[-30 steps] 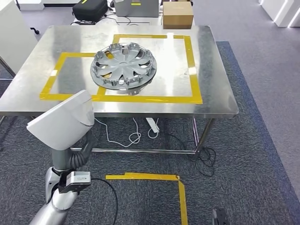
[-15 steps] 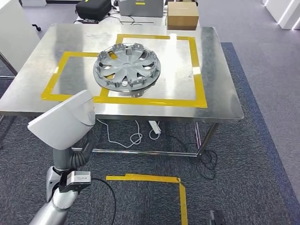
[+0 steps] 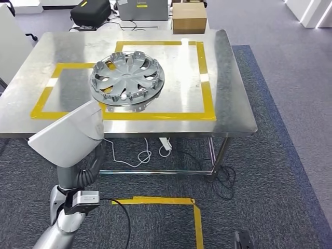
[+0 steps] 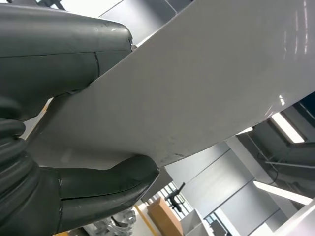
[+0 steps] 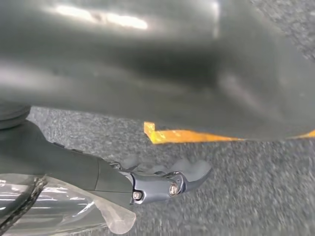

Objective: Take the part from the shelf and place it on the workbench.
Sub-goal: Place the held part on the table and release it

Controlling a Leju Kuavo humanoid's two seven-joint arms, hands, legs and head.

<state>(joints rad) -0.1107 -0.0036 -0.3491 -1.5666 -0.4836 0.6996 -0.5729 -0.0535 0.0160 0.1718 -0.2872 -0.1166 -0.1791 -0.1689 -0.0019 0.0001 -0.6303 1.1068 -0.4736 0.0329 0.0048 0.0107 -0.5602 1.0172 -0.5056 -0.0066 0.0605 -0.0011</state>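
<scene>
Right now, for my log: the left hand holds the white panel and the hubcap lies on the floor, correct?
No. The left hand holds the white panel, but the hubcap lies on the steel workbench, as the head view shows.

The white part (image 3: 68, 136) hides part of my left hand (image 4: 48, 147) in the head view and runs past the left wrist picture's edge. My right hand (image 5: 111, 179) is empty.

grey hubcap (image 3: 126, 81), cardboard box (image 3: 189, 17), black bag (image 3: 90, 12), white power strip (image 3: 165, 146)
</scene>
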